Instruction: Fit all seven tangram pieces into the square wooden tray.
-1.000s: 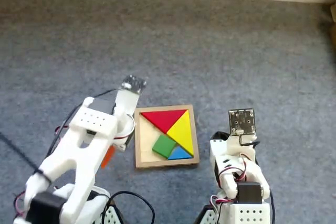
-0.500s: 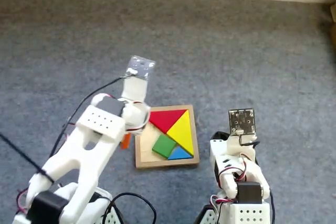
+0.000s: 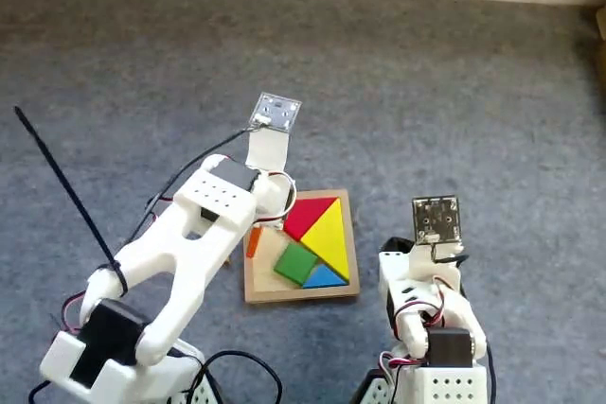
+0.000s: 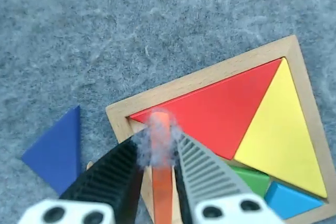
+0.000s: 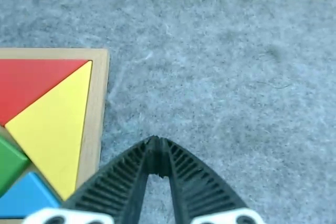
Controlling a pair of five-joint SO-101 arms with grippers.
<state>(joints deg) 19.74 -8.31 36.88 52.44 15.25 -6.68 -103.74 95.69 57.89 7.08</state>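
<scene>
Left jaws grip an orange piece over the tray's corner; right jaws are closed on nothing.

The left jaws are clamped on the orange piece, a thin bright slab held on edge between the ribbed black pads; its far tip is blurred. Just beyond and under that tip lies the corner of the square wooden tray, pale wood with a raised rim. From that corner outward the tray holds a large red triangle, then a large yellow triangle, a green square and a small light blue triangle. Beside the left jaws, off the tray, a dark blue triangle lies flat on the grey carpeted desk. The right jaws meet tip to tip over the bare desk, just beside the tray's rim nearest the yellow triangle.
</scene>
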